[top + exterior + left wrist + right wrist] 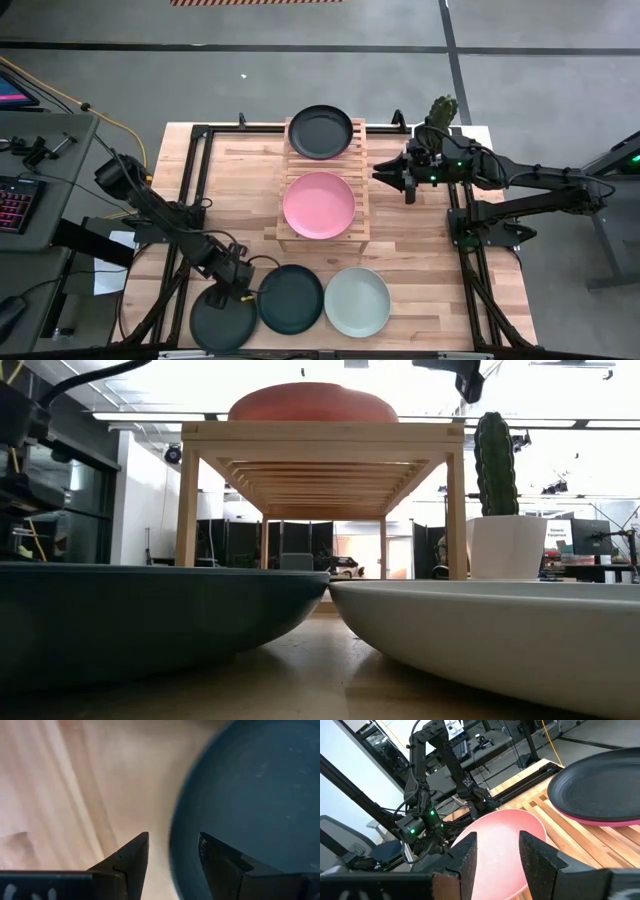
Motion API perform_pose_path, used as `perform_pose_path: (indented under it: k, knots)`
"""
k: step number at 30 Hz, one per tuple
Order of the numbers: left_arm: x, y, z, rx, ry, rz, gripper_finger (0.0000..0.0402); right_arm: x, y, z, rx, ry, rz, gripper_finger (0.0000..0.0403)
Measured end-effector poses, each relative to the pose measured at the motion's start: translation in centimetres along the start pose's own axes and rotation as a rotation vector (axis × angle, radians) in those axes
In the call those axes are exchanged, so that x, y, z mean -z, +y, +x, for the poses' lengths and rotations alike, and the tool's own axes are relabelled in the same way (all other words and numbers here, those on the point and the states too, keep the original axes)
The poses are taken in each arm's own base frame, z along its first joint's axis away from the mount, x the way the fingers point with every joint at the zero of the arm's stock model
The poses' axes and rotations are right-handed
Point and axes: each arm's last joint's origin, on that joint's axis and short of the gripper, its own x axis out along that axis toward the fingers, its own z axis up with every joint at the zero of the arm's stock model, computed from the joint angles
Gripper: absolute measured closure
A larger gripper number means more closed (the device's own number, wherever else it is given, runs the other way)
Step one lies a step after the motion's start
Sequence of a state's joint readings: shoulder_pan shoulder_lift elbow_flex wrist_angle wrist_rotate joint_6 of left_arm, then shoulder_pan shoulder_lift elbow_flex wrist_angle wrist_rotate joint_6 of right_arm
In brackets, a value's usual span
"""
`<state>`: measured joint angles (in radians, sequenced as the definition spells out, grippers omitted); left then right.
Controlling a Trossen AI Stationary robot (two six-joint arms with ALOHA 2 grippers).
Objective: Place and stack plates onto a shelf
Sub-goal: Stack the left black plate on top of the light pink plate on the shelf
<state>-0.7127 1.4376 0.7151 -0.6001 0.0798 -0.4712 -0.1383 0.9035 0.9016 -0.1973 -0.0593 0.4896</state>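
The slatted wooden shelf (362,190) carries a pink plate (319,205) on its near half. On its far half a dark plate (320,132) lies on a second pink plate (600,821). Two dark plates (222,322) (291,298) and a pale mint plate (357,302) lie flat along the table's near edge. My left gripper (173,845) is open and points down over the far rim of the leftmost dark plate (250,795), one finger over wood and one over the plate. My right gripper (497,845) is open and hovers at the shelf's right side, facing the near pink plate (505,835).
A cactus in a white pot (441,112) stands at the table's far right corner, behind my right arm. Black frame rails (200,170) run along both table sides. Bare wood lies left of the shelf (240,200). A desk with a keyboard (15,200) stands off to the left.
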Motion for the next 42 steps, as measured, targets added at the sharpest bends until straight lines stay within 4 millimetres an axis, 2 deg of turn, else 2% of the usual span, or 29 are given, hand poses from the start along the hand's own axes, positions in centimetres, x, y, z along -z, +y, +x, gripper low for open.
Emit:
perform_pose_path:
  k: [9,17,21,27,29,35,42]
  knots:
    - [-0.2,-0.1,1.2,0.004,0.027,0.029,0.0243,0.0,0.0,0.0,0.002,0.004,0.000,0.0274]
    - [-0.4,-0.1,1.3,0.008,0.020,0.077,0.0249,0.0,0.0,0.0,0.003,0.005,0.000,0.0274]
    - [-0.3,-0.1,1.3,0.003,0.029,0.087,0.0283,0.0,0.0,0.0,0.002,0.005,0.000,0.0274]
    - [0.1,0.1,1.2,-0.008,0.066,0.071,0.0372,0.0,0.0,0.0,0.002,0.004,0.000,0.0274]
    - [0.2,0.1,0.9,0.001,0.075,0.057,0.0390,0.0,0.0,0.0,0.003,0.005,0.000,0.0274]
    - [0.3,0.8,-0.4,0.020,0.066,-0.021,0.0394,0.0,0.0,0.0,0.003,0.005,0.000,0.0274]
    - [1.2,2.0,-3.9,0.062,0.011,-0.149,0.0399,0.0,0.0,0.0,0.003,0.005,-0.020,0.0274]
